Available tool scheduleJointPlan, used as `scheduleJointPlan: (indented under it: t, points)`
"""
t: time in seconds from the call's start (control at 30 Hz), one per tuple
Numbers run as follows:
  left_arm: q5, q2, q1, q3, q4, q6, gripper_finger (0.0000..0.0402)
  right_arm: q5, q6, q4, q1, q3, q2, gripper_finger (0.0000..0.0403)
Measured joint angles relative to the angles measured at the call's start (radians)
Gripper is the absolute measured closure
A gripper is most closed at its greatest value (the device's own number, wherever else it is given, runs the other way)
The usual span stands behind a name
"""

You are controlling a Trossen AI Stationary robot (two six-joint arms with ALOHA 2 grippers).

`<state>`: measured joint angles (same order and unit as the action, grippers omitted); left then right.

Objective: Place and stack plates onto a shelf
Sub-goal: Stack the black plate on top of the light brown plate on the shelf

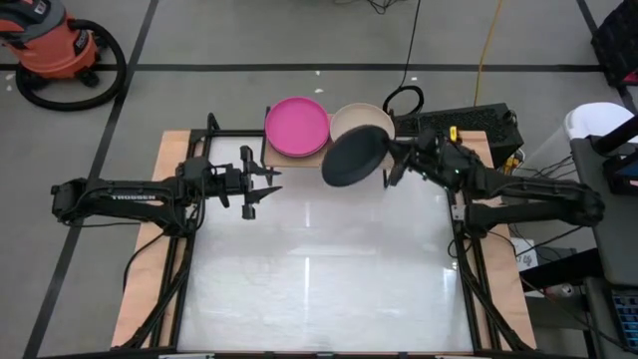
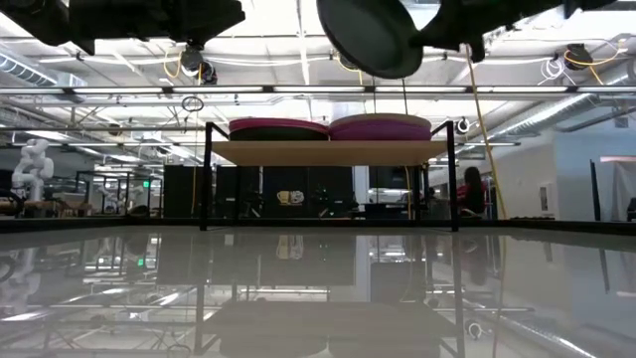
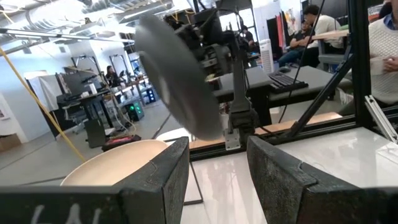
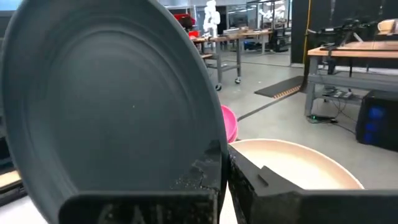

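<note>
— Right hand (image 1: 391, 160) is clamped on the rim of a round, flat, matte dark grey plate (image 1: 355, 157), carried tilted and well above the desk, just at the near edge of the small low shelf with a light wooden top on thin black legs (image 2: 328, 151). Why tilted, do you think?

— Pinched at 1 edge, a flat plate hangs from the fingers, so it leans. The right wrist view shows the fingers (image 4: 261, 183) closed over its rim, with the plate's face filling most of that view.

— And what is already on the shelf?

— 2 stacks, side by side. From above, a hot pink round plate (image 1: 296, 126) tops one and a beige round plate (image 1: 354, 118) tops the other, partly covered by the grey one. From desk height the stacks look more than 1 plate deep, though I cannot count them.

— So the grey plate goes on the beige one?

— That is my guess — it hangs nearest that stack, and it would need levelling before release, or it could slide off.

— The left hand (image 1: 261, 189)?

— Empty, its fingers (image 3: 158, 180) spread apart, held over the white desk (image 1: 309, 289) short of the shelf, likely waiting clear of the right arm's path.
</note>
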<state>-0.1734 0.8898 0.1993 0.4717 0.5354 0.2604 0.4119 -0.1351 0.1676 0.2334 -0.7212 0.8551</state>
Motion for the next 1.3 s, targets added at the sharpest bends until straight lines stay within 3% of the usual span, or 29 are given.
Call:
scheduleJointPlan:
  t: [0.37, 0.63, 1.07, 1.3]
  points:
    - [0.000, 0.000, 0.000, 0.000, 0.000, 0.002, 0.0234, -0.207, -0.092, 0.132, 0.234, -0.001, 0.169, 0.0403]
    - [0.000, 0.000, 0.000, 0.000, 0.000, 0.003, 0.0234, -0.288, -0.163, 0.148, 0.345, -0.002, 0.242, 0.0403]
    - [0.000, 0.000, 0.000, 0.000, -0.003, -0.001, 0.0234, -0.286, -0.172, 0.169, 0.383, -0.003, 0.270, 0.0403]
    - [0.000, 0.000, 0.000, 0.000, -0.010, -0.007, 0.0234, -0.286, -0.271, 0.267, 0.416, -0.002, 0.260, 0.0403]
